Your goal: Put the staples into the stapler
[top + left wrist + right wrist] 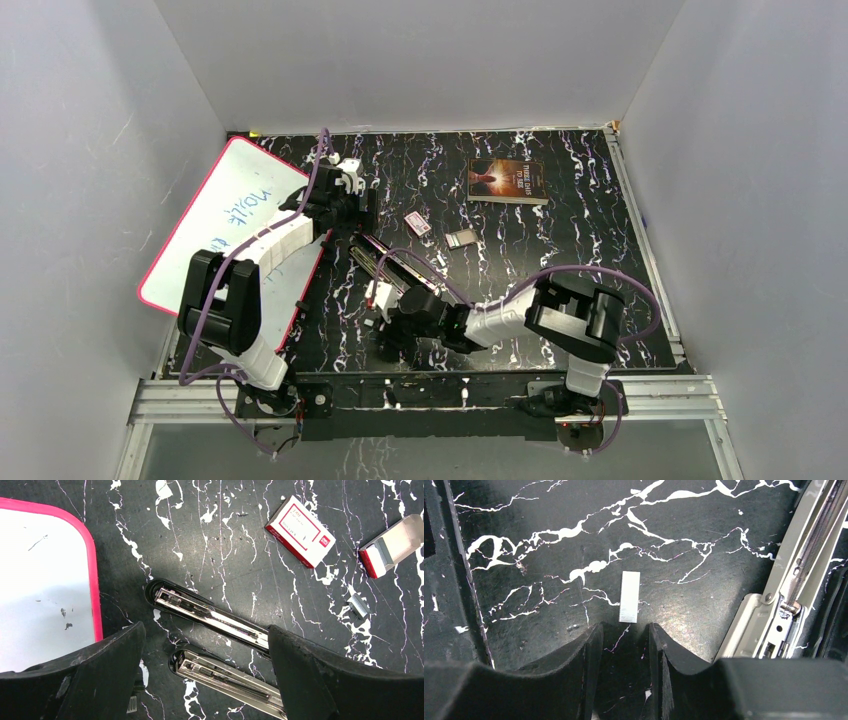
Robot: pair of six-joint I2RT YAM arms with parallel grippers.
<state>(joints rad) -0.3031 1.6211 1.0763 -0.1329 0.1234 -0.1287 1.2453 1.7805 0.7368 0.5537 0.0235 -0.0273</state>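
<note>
The stapler (210,617) lies opened flat on the black marbled table, its two chrome-lined halves side by side; in the top view the stapler (385,262) runs diagonally between the arms. My left gripper (206,630) hovers over its far end, jaws wide open and empty; it shows in the top view as well (352,205). One white strip of staples (629,596) lies on the table just ahead of my right gripper (625,627), which is open and holds nothing. The stapler's open rail (794,580) is to its right. Another small strip of staples (358,605) lies near the boxes.
A red-and-white staple box (300,530) and an open box tray (392,545) sit beyond the stapler. A pink-rimmed whiteboard (230,215) leans at the left, close to the left arm. A book (507,180) lies at the back.
</note>
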